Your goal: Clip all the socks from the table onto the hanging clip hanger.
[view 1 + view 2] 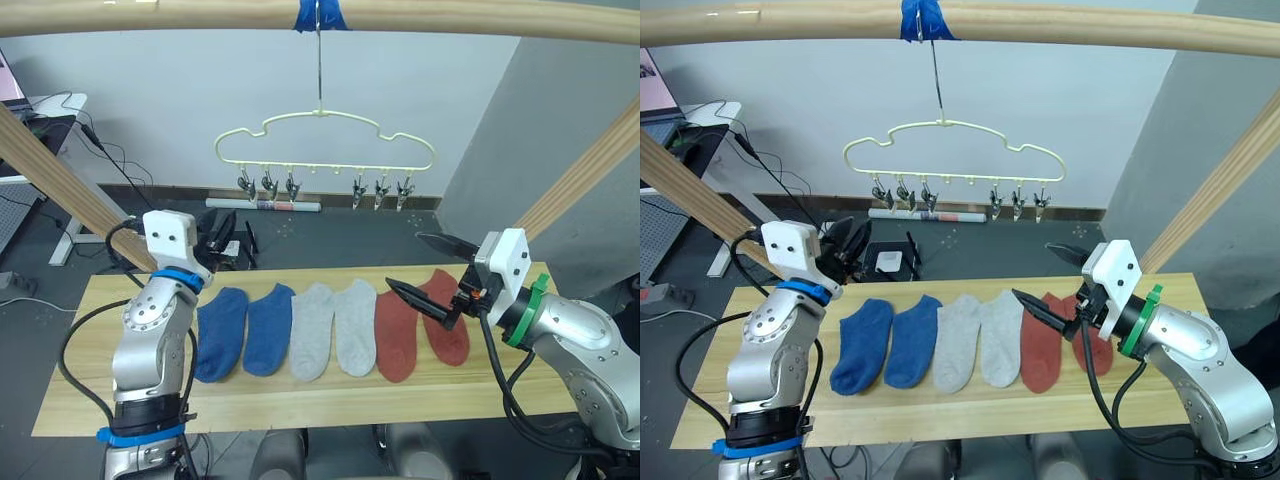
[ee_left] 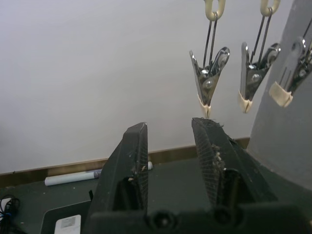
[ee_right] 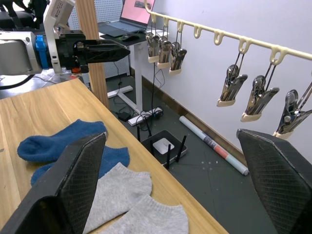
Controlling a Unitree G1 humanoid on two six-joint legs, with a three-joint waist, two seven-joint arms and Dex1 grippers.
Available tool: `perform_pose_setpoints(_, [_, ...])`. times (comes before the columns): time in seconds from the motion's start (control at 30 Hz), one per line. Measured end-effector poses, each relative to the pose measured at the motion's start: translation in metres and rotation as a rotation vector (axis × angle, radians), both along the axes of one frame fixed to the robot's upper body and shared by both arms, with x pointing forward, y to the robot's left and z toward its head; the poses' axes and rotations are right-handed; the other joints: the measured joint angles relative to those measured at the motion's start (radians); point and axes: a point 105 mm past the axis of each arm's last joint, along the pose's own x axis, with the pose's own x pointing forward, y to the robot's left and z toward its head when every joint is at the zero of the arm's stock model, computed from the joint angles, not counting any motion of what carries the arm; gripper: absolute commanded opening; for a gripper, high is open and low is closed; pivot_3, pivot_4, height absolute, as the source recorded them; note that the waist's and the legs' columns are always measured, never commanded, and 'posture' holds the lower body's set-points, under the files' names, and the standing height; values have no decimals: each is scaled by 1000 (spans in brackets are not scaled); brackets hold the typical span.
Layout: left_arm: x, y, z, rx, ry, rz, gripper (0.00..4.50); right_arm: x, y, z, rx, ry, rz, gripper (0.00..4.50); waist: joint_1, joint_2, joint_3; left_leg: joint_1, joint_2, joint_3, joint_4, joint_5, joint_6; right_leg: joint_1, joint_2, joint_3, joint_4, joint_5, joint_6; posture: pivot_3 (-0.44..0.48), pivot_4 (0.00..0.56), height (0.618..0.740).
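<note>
1. The table [image 1: 300, 405] of light planks carries all six socks in one row along its middle, toes toward the near edge, cuffs toward the far edge.
2. The clip hanger [image 1: 325, 140] hangs by its metal hook from a wooden pole [image 1: 200, 15] above the far edge of the table, its clips in two groups of three, all empty.
3. The left gripper [image 1: 845, 245] is raised past the table's far left edge, pointing toward the hanger; in the left wrist view its fingers [image 2: 131, 161] stand a little apart with nothing between them, just below one clip [image 2: 208, 78].
4. The right gripper [image 1: 425, 270] hovers over the red socks near the table's right end, jaws spread wide and empty.
5. The socks, left to right: two blue socks [image 1: 245, 330] touching, two grey socks [image 1: 333, 328] touching, two red socks [image 1: 400, 335], the right one partly behind the gripper.
</note>
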Motion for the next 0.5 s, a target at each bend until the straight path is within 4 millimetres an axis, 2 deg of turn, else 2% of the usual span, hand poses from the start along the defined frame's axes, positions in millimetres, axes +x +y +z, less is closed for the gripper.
perform_pose_setpoints(0.5, [13, -11, 18, -78, -98, 11, 1621, -2, 13, 22, 20, -43, 35, 4500, -5, -2, 26, -1, 0, 0, 0, 0, 0, -1, 0, -1, -1, 0, 0, -231, 329, 740])
